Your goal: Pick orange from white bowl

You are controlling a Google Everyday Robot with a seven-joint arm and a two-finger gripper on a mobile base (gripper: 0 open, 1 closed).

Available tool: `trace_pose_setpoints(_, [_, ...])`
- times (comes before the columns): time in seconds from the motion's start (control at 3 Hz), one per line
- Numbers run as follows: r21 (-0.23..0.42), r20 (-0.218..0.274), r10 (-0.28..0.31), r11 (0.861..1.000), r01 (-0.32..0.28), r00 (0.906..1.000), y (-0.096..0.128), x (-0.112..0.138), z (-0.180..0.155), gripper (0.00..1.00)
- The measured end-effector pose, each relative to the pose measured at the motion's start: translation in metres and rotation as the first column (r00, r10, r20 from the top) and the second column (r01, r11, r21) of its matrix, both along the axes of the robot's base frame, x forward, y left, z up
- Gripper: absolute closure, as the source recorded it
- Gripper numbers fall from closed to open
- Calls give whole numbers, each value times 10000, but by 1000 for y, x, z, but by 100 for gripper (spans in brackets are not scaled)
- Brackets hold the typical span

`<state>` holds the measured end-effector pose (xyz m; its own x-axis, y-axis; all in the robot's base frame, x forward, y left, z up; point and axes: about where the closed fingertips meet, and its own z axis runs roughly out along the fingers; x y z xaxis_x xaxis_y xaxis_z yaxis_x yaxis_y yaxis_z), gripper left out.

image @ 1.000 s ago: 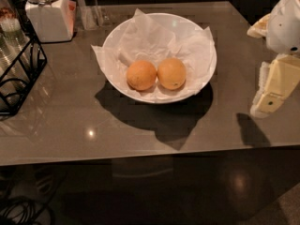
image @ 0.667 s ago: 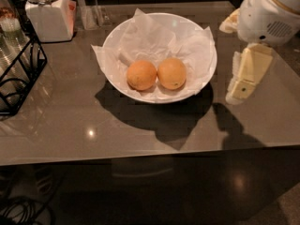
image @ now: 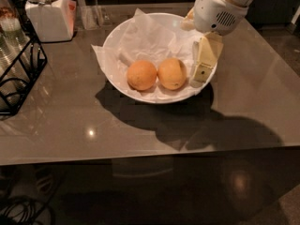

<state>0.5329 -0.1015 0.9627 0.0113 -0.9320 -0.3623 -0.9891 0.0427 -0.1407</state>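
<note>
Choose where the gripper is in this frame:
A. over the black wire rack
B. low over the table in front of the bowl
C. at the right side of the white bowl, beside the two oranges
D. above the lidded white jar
C: the gripper hangs just inside the right rim of the white bowl, right of the orange, far from the jar and the rack.

the pincer (image: 202, 68) hiding part of the right rim of the white bowl (image: 154, 97), arm (image: 220, 6) above the bowl cut by top edge, wire rack (image: 18, 78) left of it cut by left edge
</note>
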Motion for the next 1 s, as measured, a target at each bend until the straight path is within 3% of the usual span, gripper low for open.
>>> trace_pose_setpoints(0.67, [428, 96, -369, 9984, 365, 9993, -4, 15, -6, 0])
trace_pose_setpoints(1.0, [918, 3, -613, 9939, 610, 9981, -7, 45, -16, 0])
